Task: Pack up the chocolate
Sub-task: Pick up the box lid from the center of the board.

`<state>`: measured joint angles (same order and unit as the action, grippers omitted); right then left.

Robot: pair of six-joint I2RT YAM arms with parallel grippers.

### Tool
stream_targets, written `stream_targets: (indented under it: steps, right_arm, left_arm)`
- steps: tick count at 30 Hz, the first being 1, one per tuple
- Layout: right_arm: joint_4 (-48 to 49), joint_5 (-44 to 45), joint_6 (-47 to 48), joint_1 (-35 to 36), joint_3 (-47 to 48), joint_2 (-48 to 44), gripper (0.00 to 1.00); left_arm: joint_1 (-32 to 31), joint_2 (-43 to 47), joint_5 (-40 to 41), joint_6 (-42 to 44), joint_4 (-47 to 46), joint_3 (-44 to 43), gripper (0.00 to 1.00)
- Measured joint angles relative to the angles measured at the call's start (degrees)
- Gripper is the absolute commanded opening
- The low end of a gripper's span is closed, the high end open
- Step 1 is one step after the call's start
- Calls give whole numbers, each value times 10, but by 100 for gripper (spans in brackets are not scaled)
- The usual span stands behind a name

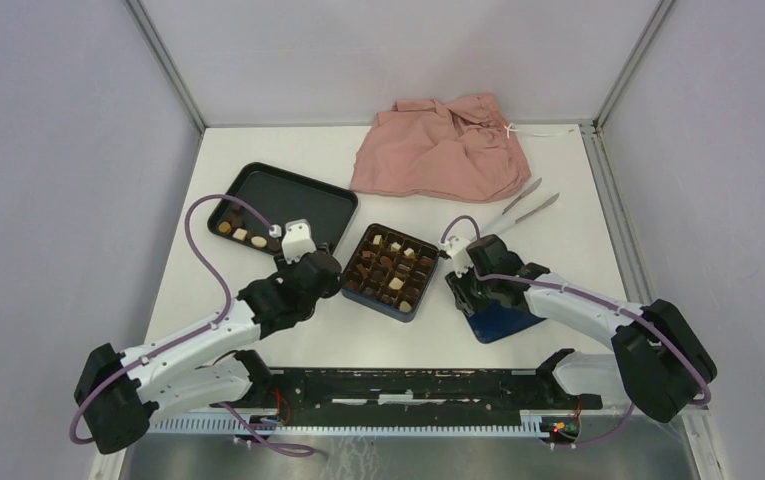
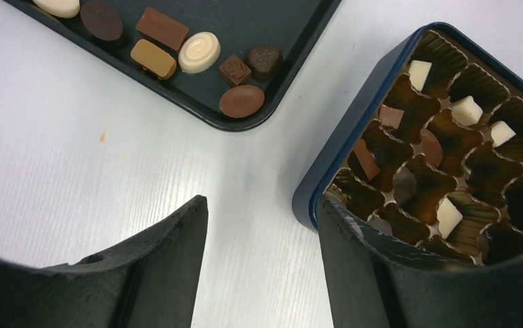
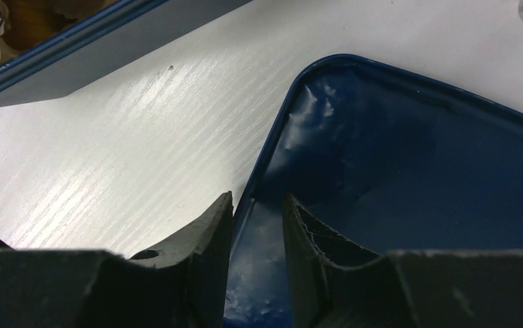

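The left claw [image 2: 262,205] is open over the bench [image 2: 74,171], between the black tray [image 2: 272,27] and the blue box [image 2: 354,116]. Some chocolate [image 2: 199,52] lies in the tray, and more sits in the cups of the box. The right claw [image 3: 257,198] is open too, with the edge of the blue lid [image 3: 416,171] between its fingers [image 3: 204,232].

Left arm [image 1: 193,335] and right arm [image 1: 583,303]: white link shells between bulky black joint housings, a purple cable [image 1: 189,222] looping along each. Left tool [image 2: 262,205] and right tool [image 3: 258,199] have matte black fingers.
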<state>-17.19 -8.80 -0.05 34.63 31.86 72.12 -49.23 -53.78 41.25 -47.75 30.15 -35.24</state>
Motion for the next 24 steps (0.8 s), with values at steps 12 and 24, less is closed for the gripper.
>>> stream_targets:
  steps: [12,24]
  right_arm:
    - [1,21,-8,28,-2,2,37]
    - [3,40,0,36,14,31,5]
  left_arm:
    - [65,-52,-51,0,-63,0,62]
    - [102,-66,-116,1,-104,28,55]
